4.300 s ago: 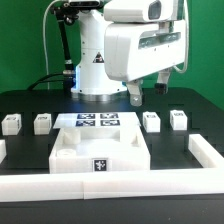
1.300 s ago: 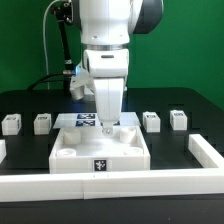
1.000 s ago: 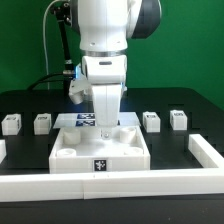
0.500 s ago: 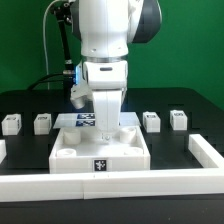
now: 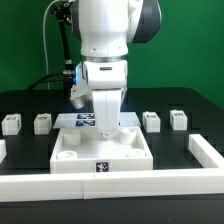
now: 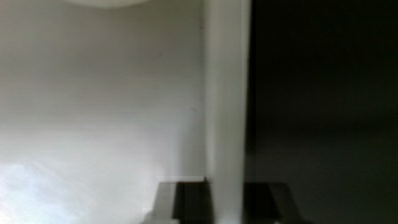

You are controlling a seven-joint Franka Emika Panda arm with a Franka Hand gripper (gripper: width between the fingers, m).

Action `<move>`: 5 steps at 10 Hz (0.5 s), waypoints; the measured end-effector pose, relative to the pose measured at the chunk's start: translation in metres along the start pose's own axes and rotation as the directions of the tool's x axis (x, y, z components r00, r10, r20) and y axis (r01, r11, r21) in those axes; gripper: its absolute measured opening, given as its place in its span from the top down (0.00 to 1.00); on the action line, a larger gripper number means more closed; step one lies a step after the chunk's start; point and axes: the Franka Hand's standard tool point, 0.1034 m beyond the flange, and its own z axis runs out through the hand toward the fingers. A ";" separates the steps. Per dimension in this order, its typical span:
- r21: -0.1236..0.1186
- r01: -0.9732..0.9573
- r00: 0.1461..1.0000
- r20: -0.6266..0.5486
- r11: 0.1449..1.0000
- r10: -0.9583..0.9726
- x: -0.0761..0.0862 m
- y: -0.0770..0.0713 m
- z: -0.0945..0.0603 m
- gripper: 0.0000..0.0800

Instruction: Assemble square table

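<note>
The square table (image 5: 85, 151) is a white slab with raised corner sockets and a tag (image 5: 100, 166) on its near edge. It lies flat on the black worktop. My gripper (image 5: 106, 131) points straight down at the slab's far edge, right of the middle. In the wrist view the gripper (image 6: 226, 201) is shut on the slab's thin raised edge wall (image 6: 226, 90), with one dark fingertip (image 6: 189, 202) on each side of it. Short white leg posts stand in a row: two (image 5: 11, 124) (image 5: 42, 123) on the exterior view's left and two (image 5: 151, 121) (image 5: 178, 119) on its right.
The marker board (image 5: 84, 121) lies just behind the slab, partly hidden by the arm. A white rail (image 5: 120, 186) runs along the front of the worktop and turns back at the exterior view's right (image 5: 204, 149). The robot base (image 5: 75, 85) stands at the back.
The arm swung in from the upper right and came down over the slab's far edge. Over the last second the jaws closed on the edge wall.
</note>
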 end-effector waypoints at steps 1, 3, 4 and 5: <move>-0.001 0.000 1.000 0.000 1.000 0.000 0.000 0.000 0.000 0.92; -0.001 0.000 1.000 0.000 1.000 0.000 0.000 0.000 0.000 0.92; -0.001 0.000 1.000 0.000 1.000 0.000 0.000 0.000 0.000 0.92; -0.003 0.000 1.000 0.000 1.000 0.000 0.001 0.001 0.000 0.92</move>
